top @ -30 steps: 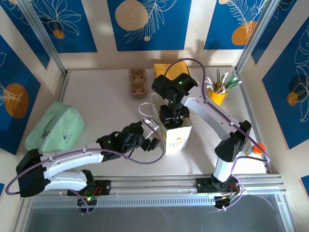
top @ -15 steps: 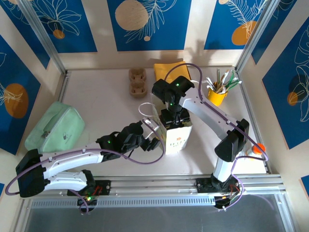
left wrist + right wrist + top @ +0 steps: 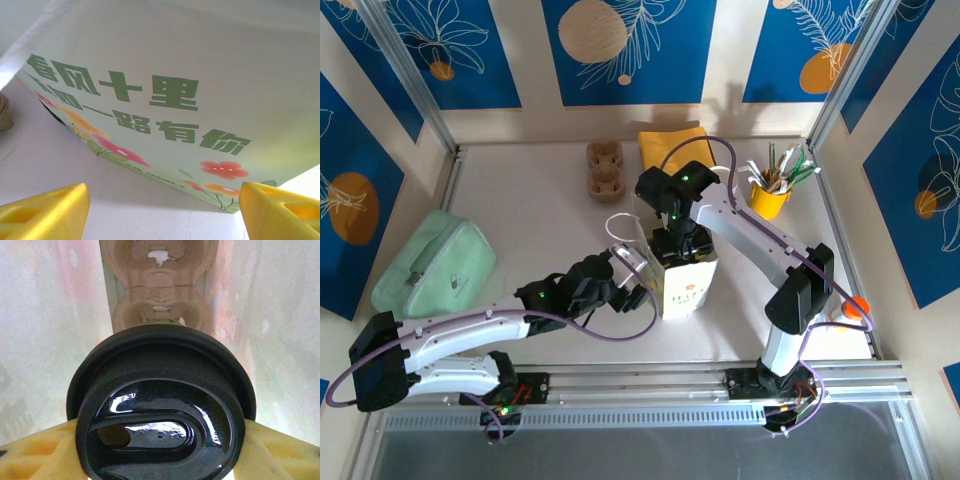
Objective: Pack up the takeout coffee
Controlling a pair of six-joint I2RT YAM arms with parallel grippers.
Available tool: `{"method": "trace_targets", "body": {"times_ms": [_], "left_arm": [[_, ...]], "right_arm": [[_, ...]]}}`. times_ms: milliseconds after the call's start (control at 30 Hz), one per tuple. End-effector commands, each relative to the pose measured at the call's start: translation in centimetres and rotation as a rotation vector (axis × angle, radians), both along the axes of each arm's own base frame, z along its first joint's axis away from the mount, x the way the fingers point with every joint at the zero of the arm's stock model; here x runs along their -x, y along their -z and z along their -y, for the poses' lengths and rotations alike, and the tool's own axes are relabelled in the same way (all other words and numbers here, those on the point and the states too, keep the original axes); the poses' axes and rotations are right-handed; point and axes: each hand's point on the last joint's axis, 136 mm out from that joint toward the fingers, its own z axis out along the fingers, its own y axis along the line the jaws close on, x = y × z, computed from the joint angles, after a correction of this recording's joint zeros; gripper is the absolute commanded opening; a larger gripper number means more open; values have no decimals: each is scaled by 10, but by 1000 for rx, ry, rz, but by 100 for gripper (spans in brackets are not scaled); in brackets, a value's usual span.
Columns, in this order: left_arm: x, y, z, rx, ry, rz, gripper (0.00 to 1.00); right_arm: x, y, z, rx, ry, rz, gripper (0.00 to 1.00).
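Observation:
The takeout coffee [image 3: 160, 410] shows from above as a glossy black lid; the cup body under it is hidden. My right gripper [image 3: 160, 452] is shut on it, with yellow fingers [image 3: 35, 452] against both sides. It hangs inside the pale green paper bag [image 3: 688, 288], above a brown pulp carrier [image 3: 160, 290] at the bag's bottom. In the top view the right gripper [image 3: 680, 245] reaches down into the bag's mouth. My left gripper [image 3: 638, 288] stands open just left of the bag. In its wrist view the printed bag side [image 3: 165, 90] lies beyond the open left gripper [image 3: 160, 212], nothing between the fingers.
A second brown carrier tray [image 3: 605, 170] and a yellow cloth [image 3: 670, 142] lie at the back. A yellow cup of utensils [image 3: 770, 195] stands back right. A mint pouch [image 3: 430, 265] sits at the left. The bag's white handle [image 3: 618, 225] loops out leftward.
My right wrist has moved slightly lower into the bag, still holding the coffee. The left arm has edged a little; its gripper stays open beside the bag.

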Motion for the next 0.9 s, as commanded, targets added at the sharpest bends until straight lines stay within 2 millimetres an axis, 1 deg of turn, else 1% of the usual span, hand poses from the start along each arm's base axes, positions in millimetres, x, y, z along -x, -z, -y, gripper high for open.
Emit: {"method": "trace_targets", "body": {"times_ms": [0, 133, 467, 867], "left_arm": [[3, -3, -2, 2, 3, 23, 78], [3, -3, -3, 1, 1, 22, 78], [1, -2, -5, -7, -11, 25, 78], [3, -20, -5, 38, 12, 70, 78]], "right_arm": [[5, -4, 1, -38, 1, -3, 57], [5, 1, 2, -38, 5, -7, 57], [5, 1, 2, -48, 3, 7, 56], [5, 2, 2, -55, 4, 8, 56]]}}
